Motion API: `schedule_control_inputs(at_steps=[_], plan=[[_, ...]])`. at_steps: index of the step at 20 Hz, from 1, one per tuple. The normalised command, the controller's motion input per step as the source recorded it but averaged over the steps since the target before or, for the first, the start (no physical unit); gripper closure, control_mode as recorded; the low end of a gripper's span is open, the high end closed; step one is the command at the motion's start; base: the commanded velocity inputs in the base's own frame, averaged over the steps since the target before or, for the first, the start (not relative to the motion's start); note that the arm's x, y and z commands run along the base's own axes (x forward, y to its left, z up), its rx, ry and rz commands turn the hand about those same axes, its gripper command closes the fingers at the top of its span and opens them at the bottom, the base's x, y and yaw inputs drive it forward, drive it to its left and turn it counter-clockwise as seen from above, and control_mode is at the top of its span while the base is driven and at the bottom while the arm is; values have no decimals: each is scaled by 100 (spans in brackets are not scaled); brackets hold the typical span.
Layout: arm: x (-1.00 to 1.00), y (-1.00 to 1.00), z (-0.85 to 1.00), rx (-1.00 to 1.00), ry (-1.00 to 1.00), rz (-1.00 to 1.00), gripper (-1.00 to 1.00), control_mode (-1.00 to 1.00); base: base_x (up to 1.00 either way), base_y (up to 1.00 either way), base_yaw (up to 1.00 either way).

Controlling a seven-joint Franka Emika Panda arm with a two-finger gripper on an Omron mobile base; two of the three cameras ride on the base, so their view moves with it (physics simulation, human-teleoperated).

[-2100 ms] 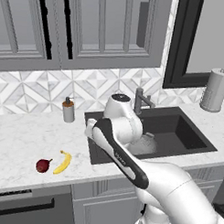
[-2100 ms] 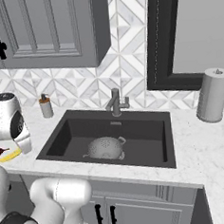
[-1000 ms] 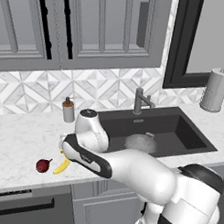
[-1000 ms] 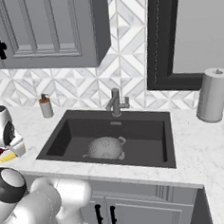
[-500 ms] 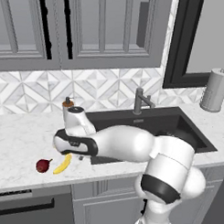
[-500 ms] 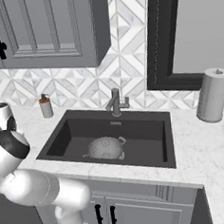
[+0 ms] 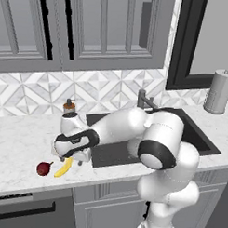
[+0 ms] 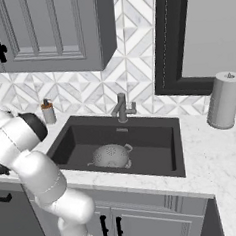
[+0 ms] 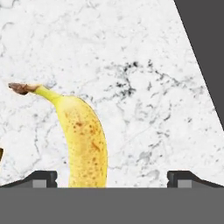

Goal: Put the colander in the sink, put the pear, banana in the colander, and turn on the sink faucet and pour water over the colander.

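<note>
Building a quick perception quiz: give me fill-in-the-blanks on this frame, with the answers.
1. The colander sits inside the ____.
2. The banana lies on the counter beside the dark red ____.
3. The gripper hangs over the banana with its jaws ____.
4. The soap bottle stands on the counter to the ____ of the faucet in the right base view.

Missing words: sink; pear; open; left

banana [image 9: 85, 140] — lower end cut off in hand view | sink [image 7: 199, 137] — mostly in view in right base view
</note>
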Motion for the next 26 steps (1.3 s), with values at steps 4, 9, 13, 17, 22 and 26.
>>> schedule_control_inputs(at_steps=[4,9,13,17,22,26], plan=[[4,26,-33,-3,-8,0,-100,-100,0,0,0],[10,7,-26,0,-12,0,-100,-100,0,0,0],[3,0,-35,0,-11,0,-100,-100,0,0,0],[0,0,-41,0,-5,0,100,-100,0,0,0],[-8,-31,-11,10,-12,0,100,-100,0,0,0],[-41,-94,16,27,-24,0,100,-100,0,0,0]])
